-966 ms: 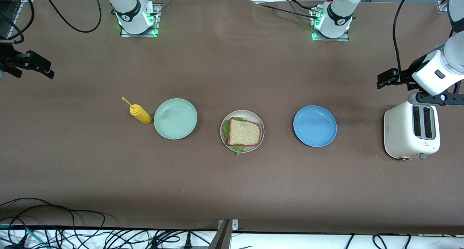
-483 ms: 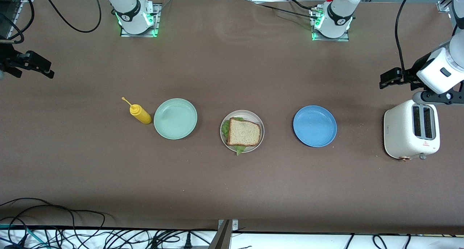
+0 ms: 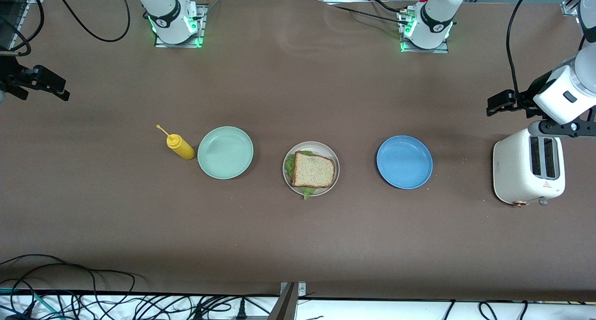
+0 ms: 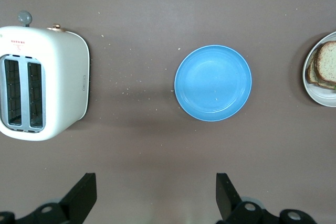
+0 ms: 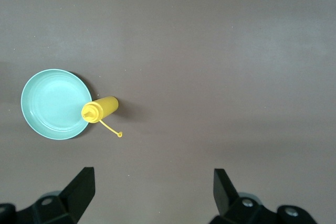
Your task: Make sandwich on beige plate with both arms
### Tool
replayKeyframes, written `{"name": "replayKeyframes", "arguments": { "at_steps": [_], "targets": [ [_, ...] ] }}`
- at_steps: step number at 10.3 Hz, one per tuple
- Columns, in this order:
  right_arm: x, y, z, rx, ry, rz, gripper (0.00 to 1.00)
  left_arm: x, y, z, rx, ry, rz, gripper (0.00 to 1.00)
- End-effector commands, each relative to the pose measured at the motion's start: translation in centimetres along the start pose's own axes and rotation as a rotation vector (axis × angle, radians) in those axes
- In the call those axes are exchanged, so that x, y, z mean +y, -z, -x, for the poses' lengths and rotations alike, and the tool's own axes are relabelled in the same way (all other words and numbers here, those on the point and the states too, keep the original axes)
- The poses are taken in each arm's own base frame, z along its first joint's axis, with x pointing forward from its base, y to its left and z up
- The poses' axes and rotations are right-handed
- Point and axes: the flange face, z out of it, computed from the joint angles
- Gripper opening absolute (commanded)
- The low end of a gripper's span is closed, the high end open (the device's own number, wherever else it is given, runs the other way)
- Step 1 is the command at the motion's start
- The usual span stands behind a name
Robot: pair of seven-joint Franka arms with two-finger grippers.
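The sandwich (image 3: 313, 170) lies on the beige plate (image 3: 328, 150) in the middle of the table: a brown bread slice on top, green lettuce showing at its edges. The left wrist view catches the sandwich (image 4: 323, 66) and the plate (image 4: 316, 92) at its border. My left gripper (image 3: 499, 103) hangs open and empty over the table at the left arm's end, by the toaster; its fingers (image 4: 84, 195) stand wide apart around the left gripper (image 4: 156, 190). My right gripper (image 3: 51, 88) hangs open and empty over the right arm's end, and the right gripper (image 5: 153, 184) shows bare table between its fingers.
An empty blue plate (image 3: 404, 162) lies between the sandwich and a white toaster (image 3: 528, 172). An empty mint-green plate (image 3: 225, 152) and a yellow squeeze bottle (image 3: 180, 146) lie toward the right arm's end. Cables run along the table's edge nearest the front camera.
The left arm has shifted slightly above the toaster. The right arm, the sandwich and the plates have not moved.
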Motion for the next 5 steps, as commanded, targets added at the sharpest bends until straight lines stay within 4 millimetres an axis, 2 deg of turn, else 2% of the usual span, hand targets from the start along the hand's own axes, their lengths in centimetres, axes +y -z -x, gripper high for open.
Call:
{"name": "replayKeyframes", "arguments": {
  "at_steps": [1, 5],
  "targets": [
    [-0.11, 0.22, 0.04, 0.006, -0.003, 0.01, 1.0, -0.24, -0.02, -0.3, 0.007, 0.003, -0.018, 1.0],
    [-0.11, 0.22, 0.04, 0.006, -0.002, 0.01, 1.0, -0.41, -0.33, -0.45, 0.001, 0.004, -0.018, 1.0]
  ]
}}
